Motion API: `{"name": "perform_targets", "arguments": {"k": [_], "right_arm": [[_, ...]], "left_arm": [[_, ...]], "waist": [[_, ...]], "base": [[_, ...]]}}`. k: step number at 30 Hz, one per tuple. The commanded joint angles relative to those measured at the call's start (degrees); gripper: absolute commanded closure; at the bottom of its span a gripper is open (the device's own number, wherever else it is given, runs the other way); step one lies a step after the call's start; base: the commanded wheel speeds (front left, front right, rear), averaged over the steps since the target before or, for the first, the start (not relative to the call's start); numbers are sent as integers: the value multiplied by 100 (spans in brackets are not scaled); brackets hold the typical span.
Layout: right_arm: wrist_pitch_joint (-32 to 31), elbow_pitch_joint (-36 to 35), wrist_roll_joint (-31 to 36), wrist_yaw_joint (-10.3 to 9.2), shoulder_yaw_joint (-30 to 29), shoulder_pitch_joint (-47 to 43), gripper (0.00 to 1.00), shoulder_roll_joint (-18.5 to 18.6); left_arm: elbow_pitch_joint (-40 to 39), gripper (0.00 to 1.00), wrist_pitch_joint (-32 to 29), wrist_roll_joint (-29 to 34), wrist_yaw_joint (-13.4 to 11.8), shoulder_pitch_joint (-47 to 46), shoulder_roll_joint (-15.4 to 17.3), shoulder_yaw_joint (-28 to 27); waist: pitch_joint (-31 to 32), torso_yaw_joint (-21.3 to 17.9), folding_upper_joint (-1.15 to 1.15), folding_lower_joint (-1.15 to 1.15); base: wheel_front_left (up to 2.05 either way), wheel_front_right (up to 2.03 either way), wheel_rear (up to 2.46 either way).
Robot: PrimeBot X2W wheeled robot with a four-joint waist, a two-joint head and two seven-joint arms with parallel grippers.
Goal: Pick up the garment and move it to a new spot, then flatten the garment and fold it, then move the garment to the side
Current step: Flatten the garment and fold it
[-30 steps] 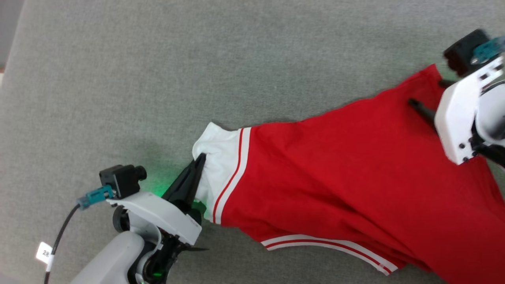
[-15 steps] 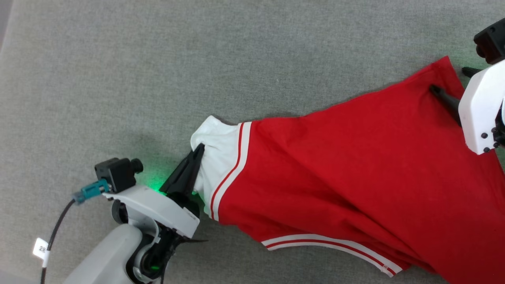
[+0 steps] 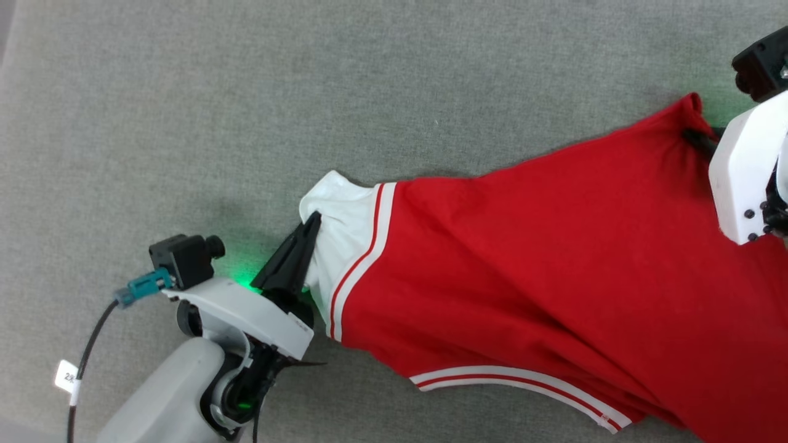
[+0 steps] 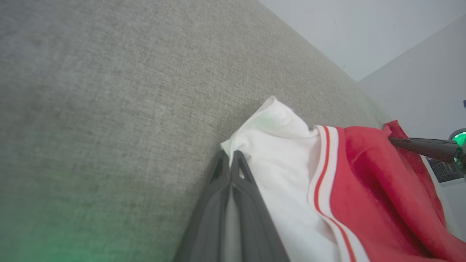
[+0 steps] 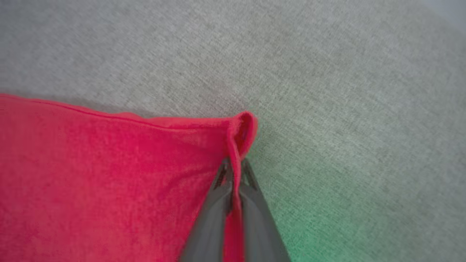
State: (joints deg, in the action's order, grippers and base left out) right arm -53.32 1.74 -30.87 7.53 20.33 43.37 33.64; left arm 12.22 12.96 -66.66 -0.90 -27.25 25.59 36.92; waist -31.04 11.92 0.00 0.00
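Note:
The garment point(image 3: 554, 264) is bright red with a white panel and white bands with thin red stripes; it lies stretched across the grey surface from centre to right in the head view. My left gripper point(image 3: 314, 218) is shut on the edge of its white panel point(image 4: 280, 145) at the garment's left end. My right gripper point(image 3: 692, 135) is shut on the garment's far red corner point(image 5: 240, 131), with a fold of red cloth pinched between the fingers point(image 5: 218, 196). The left wrist view also shows the right gripper's fingers point(image 4: 418, 145) at that corner.
A grey woven surface point(image 3: 246, 92) spreads under everything, with bare room to the left and beyond the garment. A pale wall point(image 4: 364, 29) stands past the surface's far edge in the left wrist view. A cable point(image 3: 92, 357) with a tag hangs by my left wrist.
My right gripper has shut on the garment's red corner; earlier its fingers stood open around it. The corner now bunches up. The left gripper keeps its hold.

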Motion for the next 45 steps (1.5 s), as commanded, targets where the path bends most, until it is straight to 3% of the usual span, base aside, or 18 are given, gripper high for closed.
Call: {"name": "perform_targets", "arguments": {"k": [1,8,14,23,28,36,45], "right_arm": [[-7,200,-26,-9,15,-242,100,-55],[642,500,-65,-9,-762,-321,100,-536],[1292,1007,181,-9,-1751,235,100,-1118],[2712,2151,1021,-9,-2978,2252,100,-2147],[3765,2906,1523,-9,-3472,3480,100,-2574],[5437,3655,1579,-17,-4018,4860,100,-2798],[5823,4228,1173,-24,-3799,5401,100,-2616]], "left_arm": [[302,100,-97,-55,12,63,-90,102],[118,100,-53,-9,6,44,-3,31],[116,100,-276,267,-72,-779,239,-73],[965,100,-684,399,-137,-3403,70,-580],[1892,100,-427,543,-204,-4861,-44,-941],[3047,100,143,875,55,-6479,12,-1347],[3326,100,243,1007,355,-7146,-141,-1931]], "waist": [[96,-6,0,0],[468,-83,0,0],[536,-292,0,0],[26,-761,0,0],[-197,-1001,0,0],[-247,-1233,0,0],[-71,-1273,0,0]], "base": [[0,0,0],[0,0,0],[0,0,0],[0,0,0],[0,0,0],[0,0,0],[0,0,0]]}}
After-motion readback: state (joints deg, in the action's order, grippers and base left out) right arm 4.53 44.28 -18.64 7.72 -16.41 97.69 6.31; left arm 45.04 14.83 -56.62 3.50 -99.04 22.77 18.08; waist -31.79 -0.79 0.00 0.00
